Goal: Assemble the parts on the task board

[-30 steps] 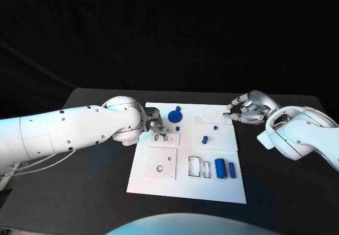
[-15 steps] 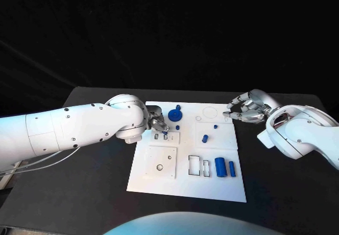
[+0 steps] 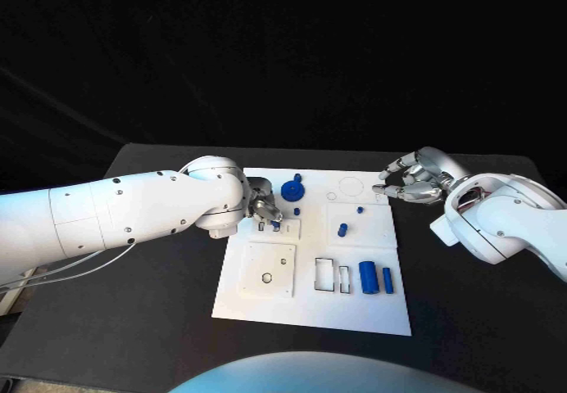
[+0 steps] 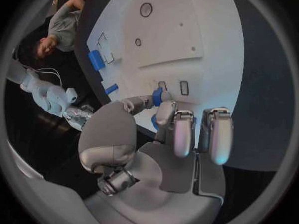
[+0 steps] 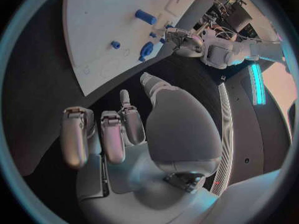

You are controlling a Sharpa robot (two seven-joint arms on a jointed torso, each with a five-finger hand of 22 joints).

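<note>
The white task board lies mid-table. My left hand hovers over its left part and pinches a small blue piece between thumb and a finger, just above two small rectangular slots. A blue disc, short blue pegs and two blue cylinders sit on the board. My right hand hangs beside the board's far right corner, fingers curled in on nothing. From the right wrist, that hand sits off the board's edge.
A raised white square panel with a round hole lies near the board's left front. Two rectangular cut-outs sit beside the cylinders. Black table surrounds the board on all sides.
My left arm has shifted slightly and the hand has edged a little to the right and down, still pinching the blue piece over the slots. The right hand has stayed in place.
</note>
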